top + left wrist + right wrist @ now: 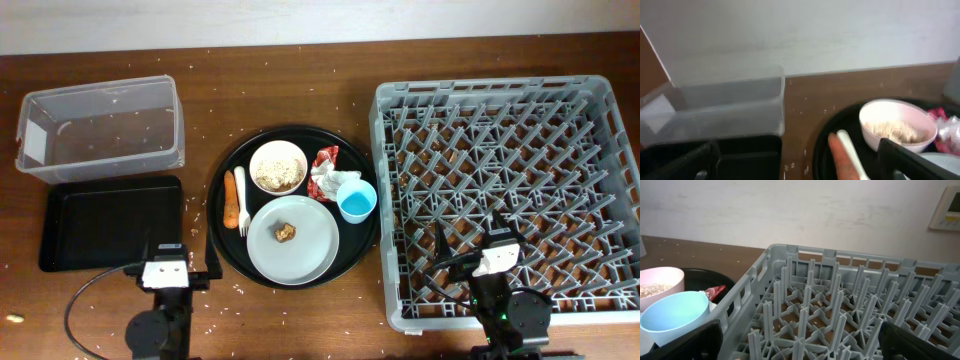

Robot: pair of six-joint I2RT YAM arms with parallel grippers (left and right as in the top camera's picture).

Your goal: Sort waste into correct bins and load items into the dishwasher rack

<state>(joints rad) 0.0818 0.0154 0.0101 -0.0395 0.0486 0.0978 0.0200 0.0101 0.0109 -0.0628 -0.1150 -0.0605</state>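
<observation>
My right arm is nearly still at the near side of the table (300, 60), but my left arm is moving. My left gripper (796, 147) is spread fully wide with nothing in it. It hangs over the gap between the black tray (112, 222) and the round tray (222, 215). My right gripper (800, 326) is also wide apart and empty, over the near-left part of the rack (480, 85).

The clear tub (100, 135) sits far left, touching the far edge of the black tray, and holds only a few specks. The rack is on the right with none of the dishes in it.

Everything else is on the round tray in the middle:
- The bowl (254, 160) is at the far side with grain crumbs (279, 172) inside.
- The carrot (231, 198) lies at the left, with the fork (241, 200) just beside it on its right. Both run roughly near-to-far.
- The plate (300, 258) is at the near side with a brown chunk (286, 232) on it.
- The cup (356, 200) stands upright at the right, just beside the plate. It looks empty in the right wrist view.
- The wrapper (325, 170) is crumpled between the bowl and the cup. I can't tell whether it touches either.

Loose specks are scattered over the table, mostly around the tub and the round tray.
</observation>
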